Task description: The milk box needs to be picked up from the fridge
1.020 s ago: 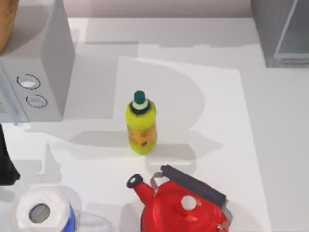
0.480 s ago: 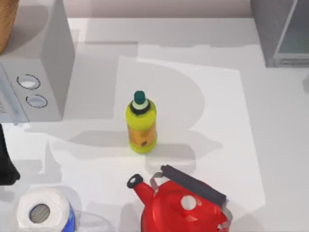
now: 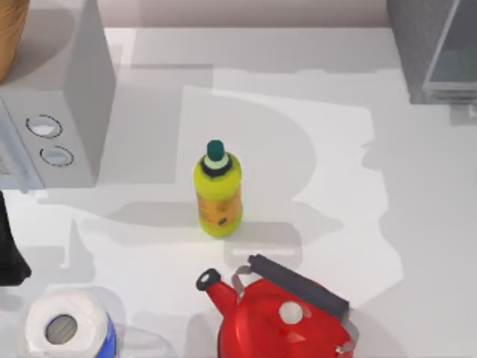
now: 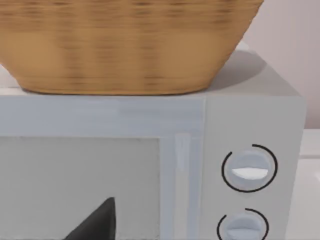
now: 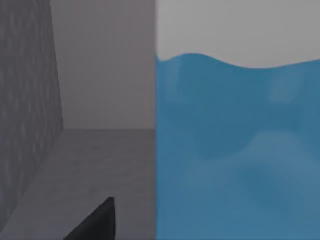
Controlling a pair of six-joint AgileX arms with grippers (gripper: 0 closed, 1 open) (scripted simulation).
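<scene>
Seen from above, a white table (image 3: 417, 224) holds one yellow bottle (image 3: 218, 192) at centre, one red kettle (image 3: 283, 313) at lower centre, one paper roll (image 3: 63, 328) at lower left, and one light grey box with two dials (image 3: 52, 112) at upper left. One dark grey fridge (image 3: 432, 45) fills the upper right corner.

In the right wrist view, the one milk box (image 5: 237, 150) shows as a blue wall, very close, inside the fridge's grey interior. Whether the right gripper is released or clenched cannot be told.

The carton probably is light, stiff yet crushable, and smooth. A moderate squeeze across its flat blue sides, mid-body, seems safest.

The left arm (image 3: 9, 246) sits parked at the left edge; its grip cannot be told either.
</scene>
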